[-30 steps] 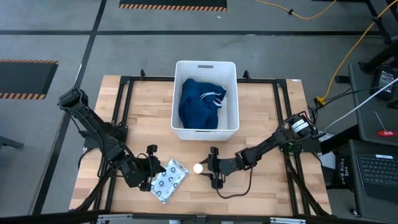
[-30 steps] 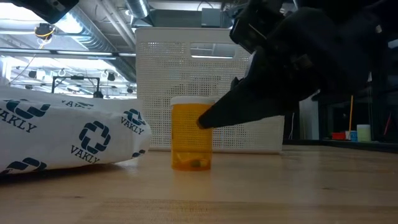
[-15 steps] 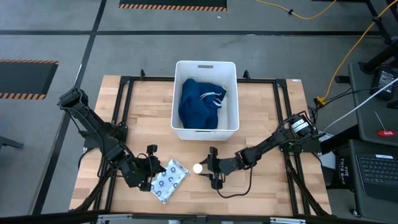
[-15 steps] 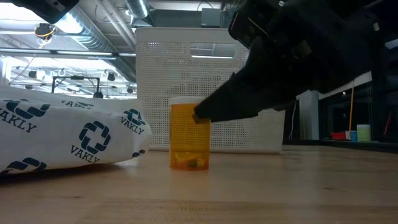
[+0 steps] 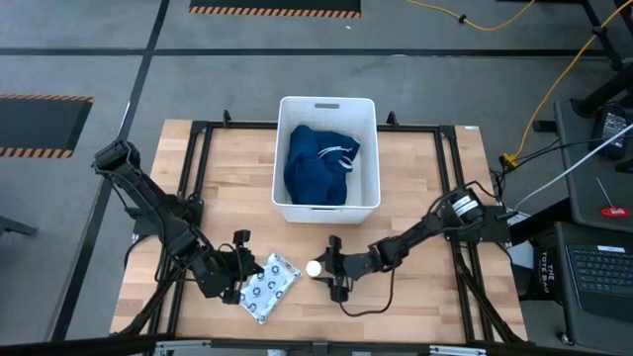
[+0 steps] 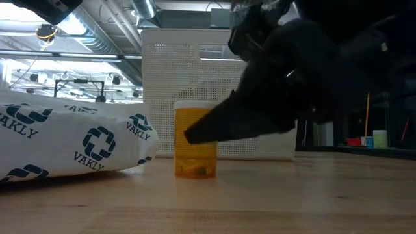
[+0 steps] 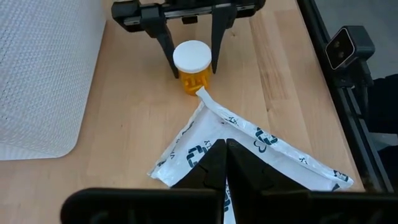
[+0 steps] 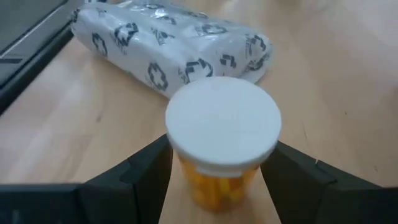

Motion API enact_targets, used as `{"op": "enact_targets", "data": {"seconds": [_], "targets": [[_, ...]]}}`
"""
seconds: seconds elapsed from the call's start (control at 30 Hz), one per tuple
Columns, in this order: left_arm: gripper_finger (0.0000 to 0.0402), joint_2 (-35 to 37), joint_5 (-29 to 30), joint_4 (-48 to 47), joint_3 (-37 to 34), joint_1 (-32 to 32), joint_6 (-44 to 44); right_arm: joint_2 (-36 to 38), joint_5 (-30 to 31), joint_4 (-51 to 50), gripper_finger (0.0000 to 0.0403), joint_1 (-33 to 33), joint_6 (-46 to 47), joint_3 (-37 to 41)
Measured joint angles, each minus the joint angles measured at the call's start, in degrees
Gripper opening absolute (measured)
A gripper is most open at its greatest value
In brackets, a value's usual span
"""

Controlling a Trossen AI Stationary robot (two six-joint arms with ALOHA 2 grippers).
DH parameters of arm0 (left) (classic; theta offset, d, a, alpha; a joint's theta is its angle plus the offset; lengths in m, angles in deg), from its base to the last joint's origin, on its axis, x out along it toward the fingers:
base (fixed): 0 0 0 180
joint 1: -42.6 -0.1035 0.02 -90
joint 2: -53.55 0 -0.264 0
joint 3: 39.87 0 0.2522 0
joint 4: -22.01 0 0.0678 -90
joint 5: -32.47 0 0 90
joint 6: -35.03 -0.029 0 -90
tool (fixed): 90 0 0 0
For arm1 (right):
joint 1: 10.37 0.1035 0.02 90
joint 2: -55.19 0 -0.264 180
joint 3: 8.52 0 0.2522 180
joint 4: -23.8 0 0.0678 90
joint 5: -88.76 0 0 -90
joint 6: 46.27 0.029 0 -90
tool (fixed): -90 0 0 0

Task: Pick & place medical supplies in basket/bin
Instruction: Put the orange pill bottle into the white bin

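Observation:
The amber bottle [image 5: 315, 267] with a white cap stands upright on the table in front of the white tub [image 5: 278, 158]. My right gripper [image 5: 327, 267] is open and low over the table, one finger on each side of the bottle [image 8: 217, 180], just under the cap. The ring-printed white packet [image 5: 272, 284] lies flat to the bottle's left. My left gripper [image 5: 240, 278] is shut above it. The dark blue garment [image 5: 316, 168] lies inside the tub. No black block is in view. My left gripper is above the packet at its edge toward the table's left [image 7: 205, 163], coming in from the left; the packet lies on the table. My right gripper's fingers [image 8: 149, 171] flank the bottle's body from the right. Whether they touch it, I cannot tell.
The tub [image 6: 214, 65] stands just beyond the bottle, toward the far edge. A black frame [image 5: 450, 178] runs around the tabletop. Bare wood [image 5: 425, 168] lies to the tub's right and left.
My right gripper has moved a little toward the table's left, its fingers reaching further past the bottle. The bottle has shifted slightly the same way. The left arm and the packet have kept still.

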State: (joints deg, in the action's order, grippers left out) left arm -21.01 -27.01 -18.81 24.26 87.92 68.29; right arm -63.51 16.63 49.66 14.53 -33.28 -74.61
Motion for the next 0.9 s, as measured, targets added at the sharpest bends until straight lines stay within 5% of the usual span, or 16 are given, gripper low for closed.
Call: {"op": "enact_targets", "data": {"seconds": [0.9], "targets": [[0.0004,0.0,-0.1,-0.07,0.0,0.0,0.0,0.91,-2.28,2.7,0.0182,-0.8,-0.87,-0.77]]}}
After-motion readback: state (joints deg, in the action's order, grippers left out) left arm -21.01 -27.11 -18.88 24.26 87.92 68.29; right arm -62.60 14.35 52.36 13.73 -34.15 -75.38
